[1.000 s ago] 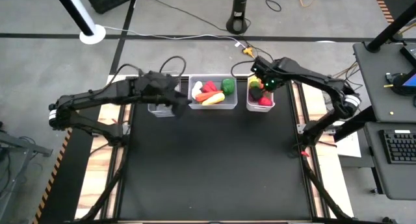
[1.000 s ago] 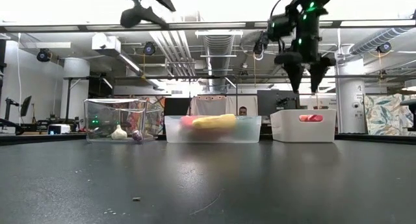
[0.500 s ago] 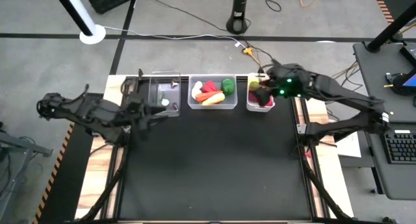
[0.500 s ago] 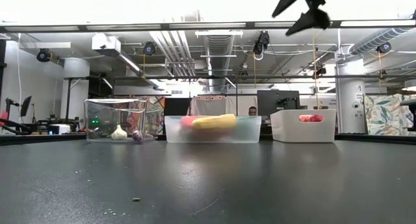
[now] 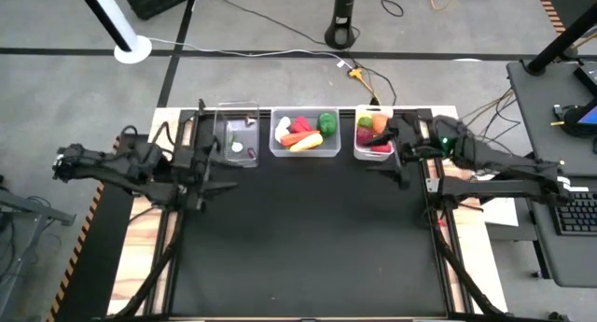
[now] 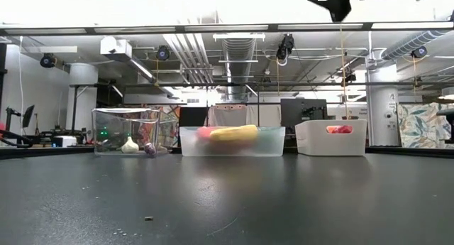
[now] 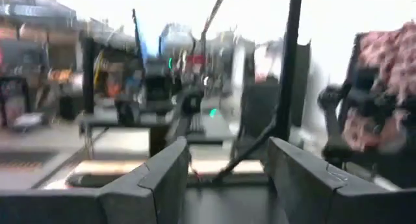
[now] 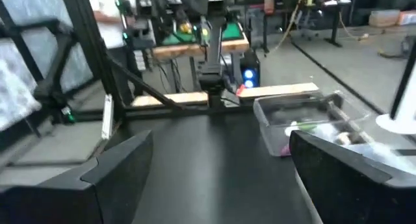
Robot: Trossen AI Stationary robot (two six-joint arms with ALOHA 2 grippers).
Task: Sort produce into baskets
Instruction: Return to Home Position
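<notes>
We judge sorting finished: the small toy produce [image 5: 304, 131] lies in the narrow clear plastic bin [image 5: 238, 117], the wider clear bin [image 5: 305, 155] and the white bin [image 5: 357, 145]. Left gripper [image 5: 212, 163] and right gripper [image 5: 390, 168] hang wide open and empty at the 2 sides of the black table [image 5: 308, 238]; next comes only parking.

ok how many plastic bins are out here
3, along the far edge of the black table: narrow clear plastic bin left, wider clear plastic bin centre, narrow white plastic bin right. None hidden.
</notes>
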